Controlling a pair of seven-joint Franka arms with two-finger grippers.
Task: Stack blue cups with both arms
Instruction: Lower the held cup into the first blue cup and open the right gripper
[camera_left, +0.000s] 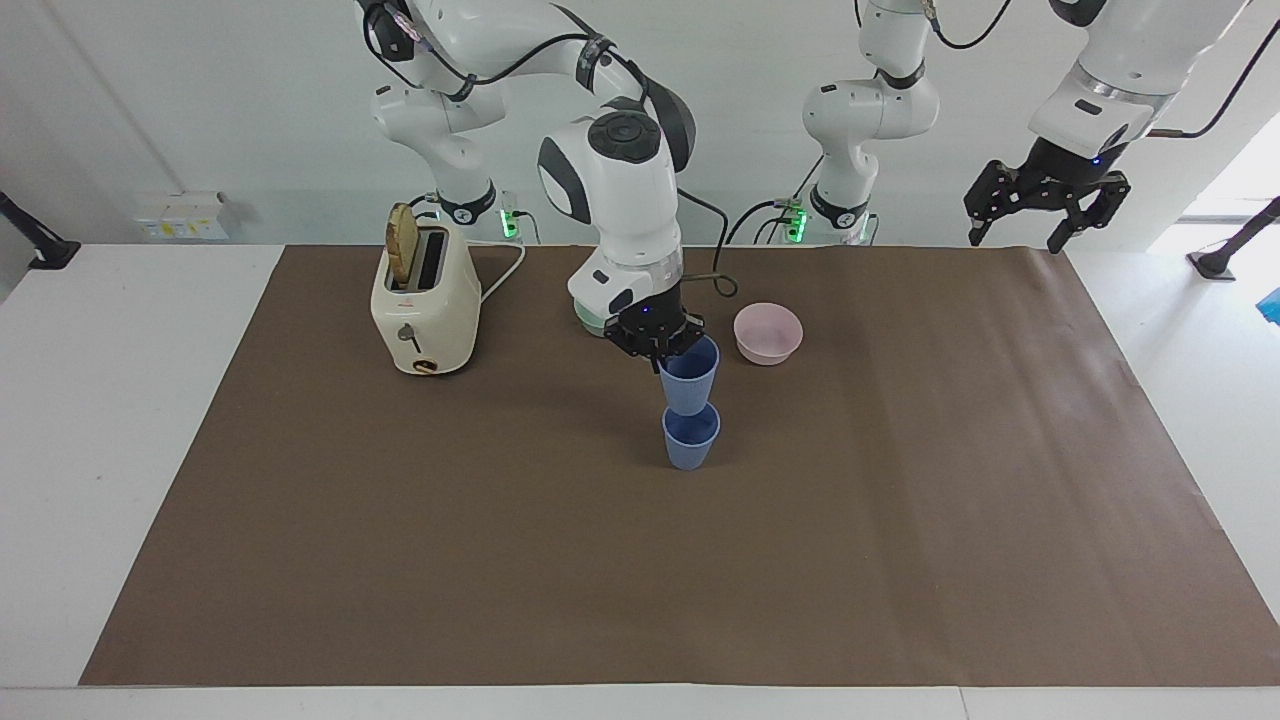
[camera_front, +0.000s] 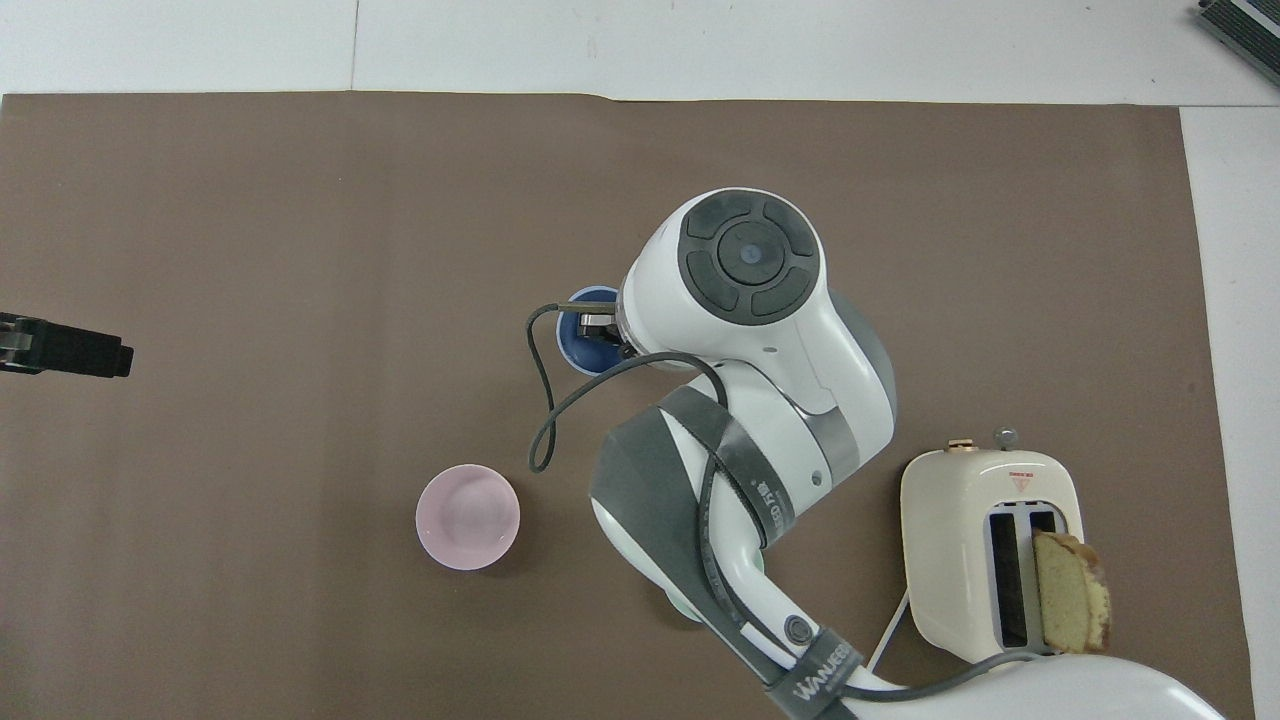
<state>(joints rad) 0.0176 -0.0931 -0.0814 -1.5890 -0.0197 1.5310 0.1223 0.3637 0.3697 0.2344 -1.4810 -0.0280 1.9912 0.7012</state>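
The right claw (camera_left: 665, 352), at the centre of the facing view, is clenched on the rim of 1 blue cup (camera_left: 688, 374), held upright with its base at the mouth of the second blue cup (camera_left: 690, 437) standing on the bench (camera_left: 400, 540). The left claw (camera_left: 1045, 200) waits released at the upper right.

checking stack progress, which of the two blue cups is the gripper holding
The upper blue cup, pinched at its rim by the right gripper and held just over the lower blue cup, which stands free on the brown mat.
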